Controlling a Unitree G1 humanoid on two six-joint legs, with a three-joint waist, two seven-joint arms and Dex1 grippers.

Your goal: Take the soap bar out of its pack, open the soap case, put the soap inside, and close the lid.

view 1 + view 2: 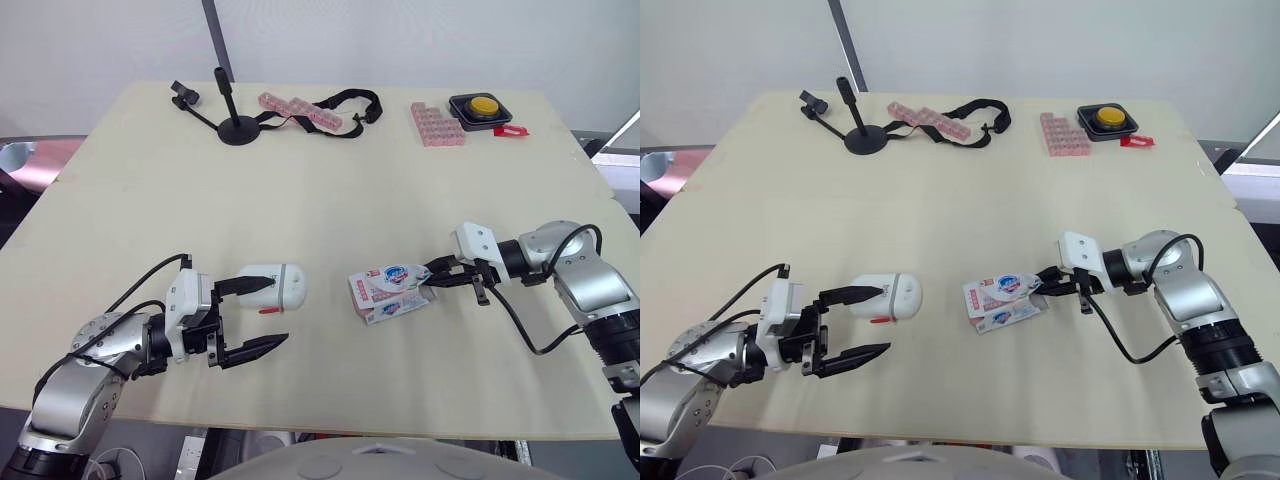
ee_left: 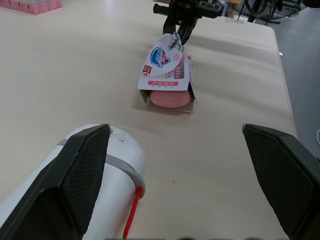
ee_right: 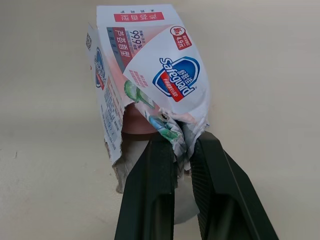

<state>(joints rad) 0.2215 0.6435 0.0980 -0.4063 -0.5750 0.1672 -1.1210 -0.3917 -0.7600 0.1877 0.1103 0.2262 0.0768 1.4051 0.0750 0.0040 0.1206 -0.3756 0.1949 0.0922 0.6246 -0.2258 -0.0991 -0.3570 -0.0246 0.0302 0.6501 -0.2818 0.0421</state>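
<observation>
Your left gripper (image 1: pixel 277 311) sat low over the near left part of the pale table (image 1: pixel 300 210), its two black fingers spread well apart. The upper finger lay across the near side of the soap case (image 1: pixel 290 288), though you could not tell whether it touched. The soap case was white and rounded, with a grey seam and a small red latch, and it lay on its side with the lid closed. Far behind it, near the table's back edge, stood a black stand (image 1: pixel 238 128) with a clip arm. Just to the right of that were a strip of pink blocks (image 1: pixel 298 109) and a looped black strap (image 1: pixel 352 101). Near the middle of the table, between your two grippers and apart from the case, lay the soap pack (image 1: pixel 388 293). It was a white and pink carton with a blue logo. The end facing your left gripper was open, and the pink soap bar (image 2: pixel 171 99) showed inside it, not yet taken out. Your right gripper (image 1: pixel 433 277) reached in from the right with its fingers pinched together on the torn flap at the pack's right end. At the far right back of the table lay a cluster of pink blocks (image 1: pixel 437 124), then a yellow button (image 1: pixel 484 104) on a black base, and a small red object (image 1: pixel 510 130) beside it.
</observation>
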